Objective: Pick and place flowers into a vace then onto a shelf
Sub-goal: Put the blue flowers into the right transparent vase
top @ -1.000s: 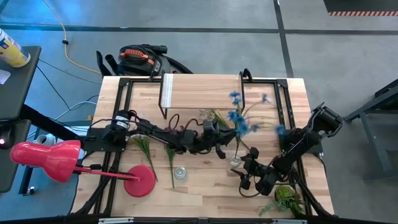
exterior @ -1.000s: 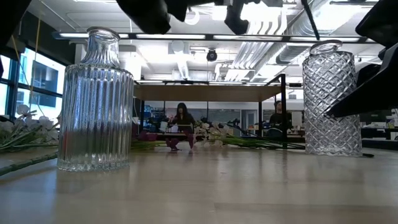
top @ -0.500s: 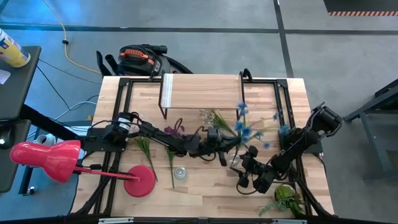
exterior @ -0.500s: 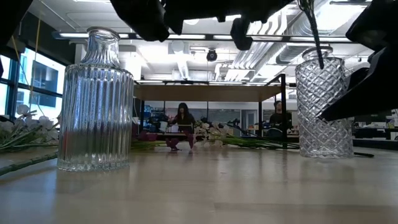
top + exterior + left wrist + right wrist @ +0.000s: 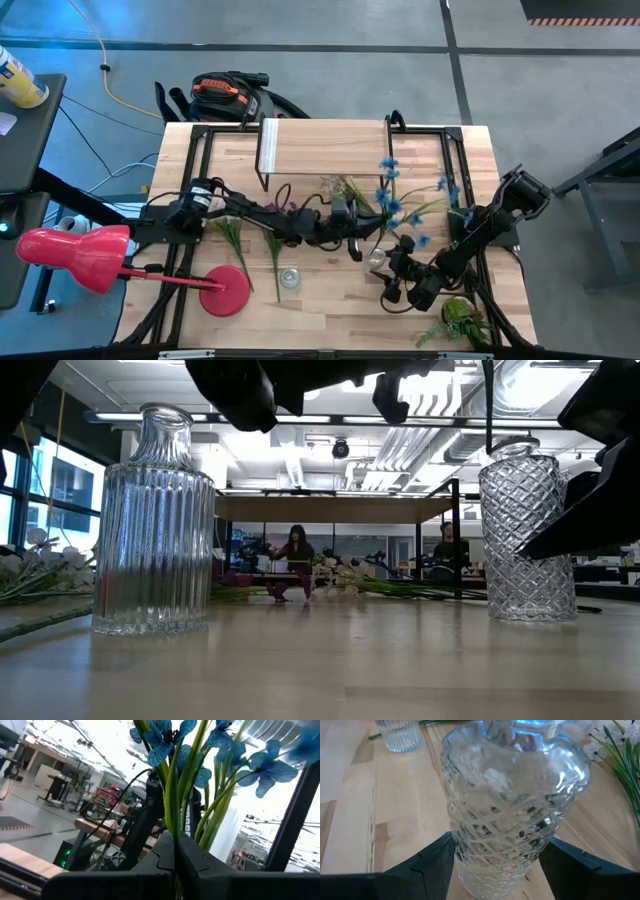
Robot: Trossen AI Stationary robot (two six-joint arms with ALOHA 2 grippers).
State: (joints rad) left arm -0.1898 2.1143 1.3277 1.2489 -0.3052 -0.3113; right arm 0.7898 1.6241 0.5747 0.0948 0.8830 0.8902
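Since half second ago, diamond-cut vase (image 5: pixel 528 530) barely moved; blue flowers (image 5: pixel 395 200) spread about the same above it. Left gripper (image 5: pixel 358 238) clamped on flower stems (image 5: pixel 172 800), just beside vase mouth. Right gripper (image 5: pixel 495 865) grips vase middle. Shelf (image 5: pixel 325 148) beyond left gripper, top bare. Two vases: ribbed vase (image 5: pixel 152 525) unheld, well apart.

We note both arms (image 5: pixel 260 215) dark, jointed, with black cabling (wrist fingers (image 5: pixel 435 865) matte black, angular).
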